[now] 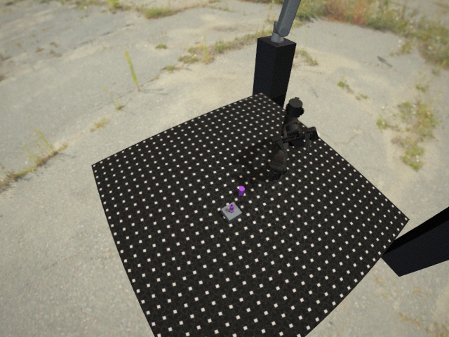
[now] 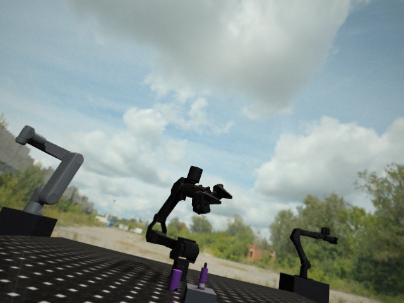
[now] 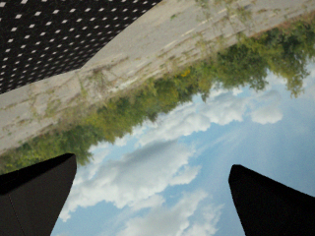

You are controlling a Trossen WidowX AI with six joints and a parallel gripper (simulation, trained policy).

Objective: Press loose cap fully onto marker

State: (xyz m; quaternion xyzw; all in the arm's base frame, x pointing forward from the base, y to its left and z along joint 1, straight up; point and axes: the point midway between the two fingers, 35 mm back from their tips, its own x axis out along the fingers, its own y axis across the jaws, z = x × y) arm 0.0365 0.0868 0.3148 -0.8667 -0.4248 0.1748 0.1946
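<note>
High above the dotted table, gripper jaws wide apart, nothing between. Purple cap upright beside the holder block; likely light, stiff, perhaps slippery. Best pinched mid-wall, squarely.

Black, white-dotted table, lower than pincer; grey holder block, upright purple cap beside it, both below pincer level.

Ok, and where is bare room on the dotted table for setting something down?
Between purple cap and the table's left corner, top view; also the near part below gray holder block. Crowded: cap beside block.
</note>
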